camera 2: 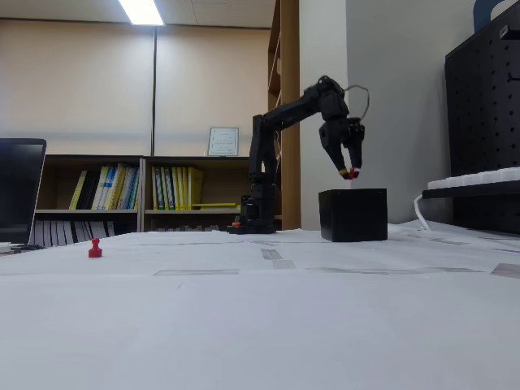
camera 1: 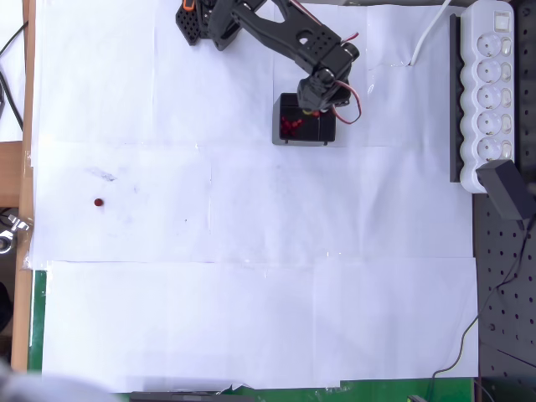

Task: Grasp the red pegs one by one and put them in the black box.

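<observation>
The black box [camera 1: 325, 132] [camera 2: 353, 214] stands on the white paper near the arm's base, with several red pegs [camera 1: 291, 126] lying inside it. Directly over the box hangs my gripper [camera 1: 315, 107] [camera 2: 350, 172], pointing down, well clear of the rim in the fixed view. Its fingertips are drawn together on a small red peg [camera 2: 353, 172], with a bit of yellow beside it. A single red peg [camera 1: 99, 202] [camera 2: 95, 249] stands alone far to the left on the paper.
A white power strip [camera 1: 490, 92] on a black rail lies along the right edge. A black pegboard [camera 1: 507, 285] covers the lower right. The wooden table edge [camera 1: 28, 100] runs down the left side.
</observation>
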`<move>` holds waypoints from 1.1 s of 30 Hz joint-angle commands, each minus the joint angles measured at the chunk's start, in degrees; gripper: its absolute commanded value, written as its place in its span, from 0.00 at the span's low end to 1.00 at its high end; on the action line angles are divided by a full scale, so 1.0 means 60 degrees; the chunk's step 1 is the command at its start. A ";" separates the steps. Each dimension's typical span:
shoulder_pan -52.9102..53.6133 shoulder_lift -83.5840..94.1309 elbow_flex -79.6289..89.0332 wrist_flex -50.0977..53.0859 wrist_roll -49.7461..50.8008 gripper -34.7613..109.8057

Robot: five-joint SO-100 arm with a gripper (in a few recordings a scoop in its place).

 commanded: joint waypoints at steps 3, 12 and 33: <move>0.0513 0.0015 -0.0674 -0.1201 0.0132 0.24; 0.0762 0.0044 -0.1567 -0.1318 0.0483 0.33; 0.7090 -0.3589 -0.5273 -0.5171 0.3853 0.39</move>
